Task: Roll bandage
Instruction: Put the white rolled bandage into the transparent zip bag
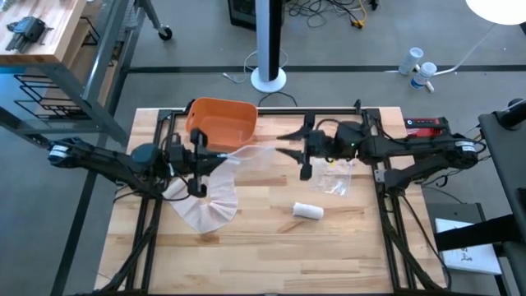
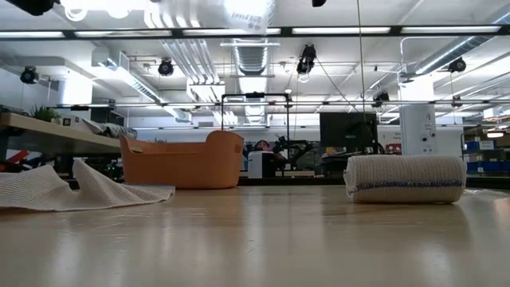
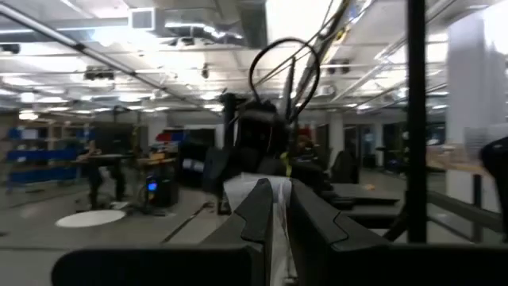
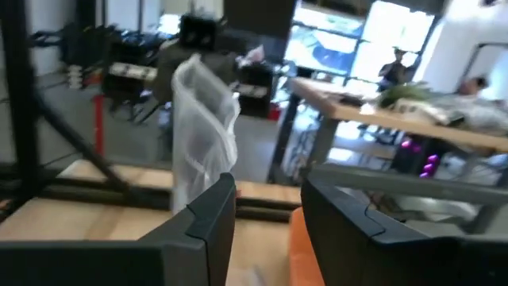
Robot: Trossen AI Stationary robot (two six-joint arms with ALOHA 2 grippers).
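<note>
- The white elastic bandage [image 1: 220,182] was stretched in the air between the two arms, over the far half of the wooden table [image 1: 271,238]; its loose end sagged onto the tabletop below the left arm and lay there in a crumpled, fan-shaped heap.
- The left gripper [image 1: 200,158] reached in from the table's left edge, held above the surface, its jaws closed on the bandage strip, which the left wrist view showed pinched between the two dark fingers [image 3: 258,208].
- The right gripper [image 1: 297,141] reached in from the right at a similar height, pointing toward the left one; its fingers [image 4: 208,208] stood apart, with the strip's other end hanging just ahead of them, and contact could not be made out.
- A second, fully rolled bandage [image 1: 308,210] lay on its side near the table's centre, apart from both grippers.
- A clear plastic wrapper [image 1: 333,177] lay under the right arm.
- An orange tub [image 1: 220,122] sat at the far edge, partly hidden by the strip.
</note>
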